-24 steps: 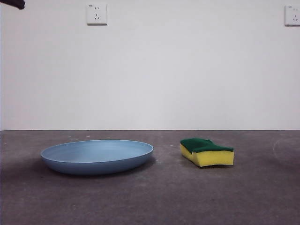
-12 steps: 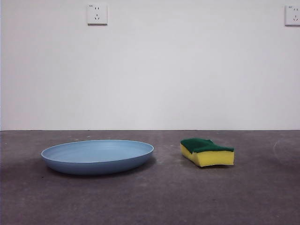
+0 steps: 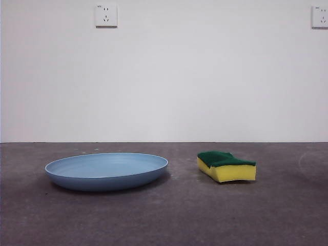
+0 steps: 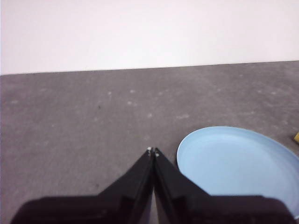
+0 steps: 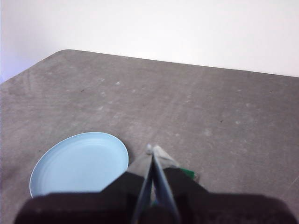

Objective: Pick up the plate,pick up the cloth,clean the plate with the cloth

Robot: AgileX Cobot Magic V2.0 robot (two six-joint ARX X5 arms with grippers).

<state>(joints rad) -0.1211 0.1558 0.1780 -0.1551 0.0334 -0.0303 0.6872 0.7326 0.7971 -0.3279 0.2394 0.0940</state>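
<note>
The light blue plate lies flat on the grey worktop, empty. The sponge, yellow foam with its green layer up, rests well apart from it. The left gripper hangs above the worktop well short of the plate, its 2 fingers pressed together on nothing. The right gripper hovers back from the sponge, its fingers likewise closed and empty.

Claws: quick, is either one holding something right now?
Left claw: closed, empty, short of the plate.
Right claw: closed, empty, back from the sponge.
</note>
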